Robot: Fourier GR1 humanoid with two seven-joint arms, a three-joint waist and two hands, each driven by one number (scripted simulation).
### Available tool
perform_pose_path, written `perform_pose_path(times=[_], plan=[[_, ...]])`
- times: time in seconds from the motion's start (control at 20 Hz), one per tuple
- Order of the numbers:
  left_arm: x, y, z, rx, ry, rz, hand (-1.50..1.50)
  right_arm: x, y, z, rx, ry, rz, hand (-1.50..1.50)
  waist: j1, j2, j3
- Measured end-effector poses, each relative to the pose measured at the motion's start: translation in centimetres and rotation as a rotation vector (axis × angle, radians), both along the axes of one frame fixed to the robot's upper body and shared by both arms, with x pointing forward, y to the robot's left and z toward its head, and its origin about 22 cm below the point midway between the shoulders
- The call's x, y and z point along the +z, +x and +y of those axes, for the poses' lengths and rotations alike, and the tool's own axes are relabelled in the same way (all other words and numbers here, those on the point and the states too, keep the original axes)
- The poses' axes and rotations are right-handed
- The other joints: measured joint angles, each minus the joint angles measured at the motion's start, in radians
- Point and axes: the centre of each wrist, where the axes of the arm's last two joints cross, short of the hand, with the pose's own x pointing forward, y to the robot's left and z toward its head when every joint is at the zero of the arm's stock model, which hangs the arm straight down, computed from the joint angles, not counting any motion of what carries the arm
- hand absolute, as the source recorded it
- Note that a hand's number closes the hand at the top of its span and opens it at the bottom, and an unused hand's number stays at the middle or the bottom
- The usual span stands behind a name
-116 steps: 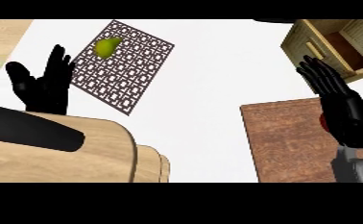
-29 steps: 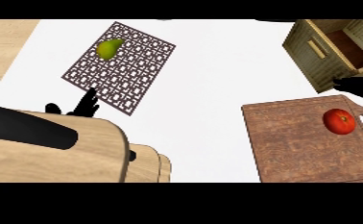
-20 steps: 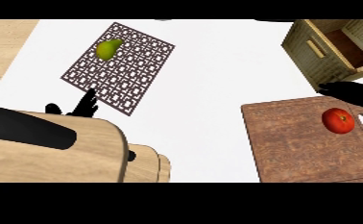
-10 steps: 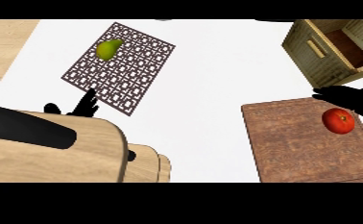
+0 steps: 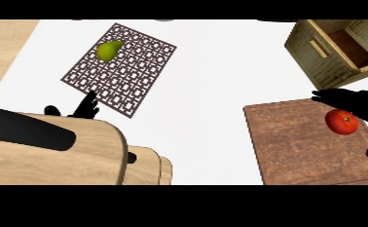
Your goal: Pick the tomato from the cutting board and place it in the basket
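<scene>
The red tomato [image 5: 342, 122] lies on the brown wooden cutting board [image 5: 295, 148] at the right edge of the head view. My right hand [image 5: 343, 98] comes in from the right edge, its dark fingers stretched leftward just above the tomato, touching or almost touching its top; nothing is held. Most of that hand is cut off by the edge. The olive wooden basket [image 5: 323, 58] stands beyond the board at the upper right. My left hand [image 5: 83, 108] shows only fingertips and thumb, pointing up behind a light wooden object at the lower left.
A dark patterned mat [image 5: 133, 75] lies at the upper left with a green pear [image 5: 109, 50] on its far end. White counter runs between mat and board. The light wooden object fills the lower left corner.
My right hand has come down from beside the basket to the tomato's upper side. The tomato has stayed on the board, and the left hand has moved down behind the wooden object.
</scene>
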Motion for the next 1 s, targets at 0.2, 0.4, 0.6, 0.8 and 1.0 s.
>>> perform_pose_path(times=[0.2, 0.4, 0.6, 0.8, 1.0], plan=[[0.1, 0.0, 0.0, 0.003, 0.0, -0.003, 0.0, -0.9, -0.2, -0.3, 0.023, -0.008, -0.016, 1.5, 0.001, 0.002, -0.002], [0.1, 0.0, 0.0, 0.006, -0.006, 0.013, 0.0, -1.4, -0.2, -0.2, 0.081, -0.02, -0.082, 1.5, 0.0, 0.001, -0.001], [0.0, 0.0, -0.2, 0.008, 0.015, -0.004, 0.0, -1.4, 0.3, -0.1, 0.108, -0.037, -0.118, 1.5, 0.003, 0.0, 0.002], [-0.3, -0.5, 0.2, 0.03, 0.023, 0.005, 0.0, -1.9, 0.1, 1.8, 0.079, -0.039, -0.133, 1.5, -0.017, -0.009, 0.002], [-0.5, -1.3, 1.0, 0.062, 0.023, 0.017, 0.0, -1.9, -0.7, 4.9, 0.017, -0.028, -0.141, 1.5, -0.049, -0.023, -0.001]])
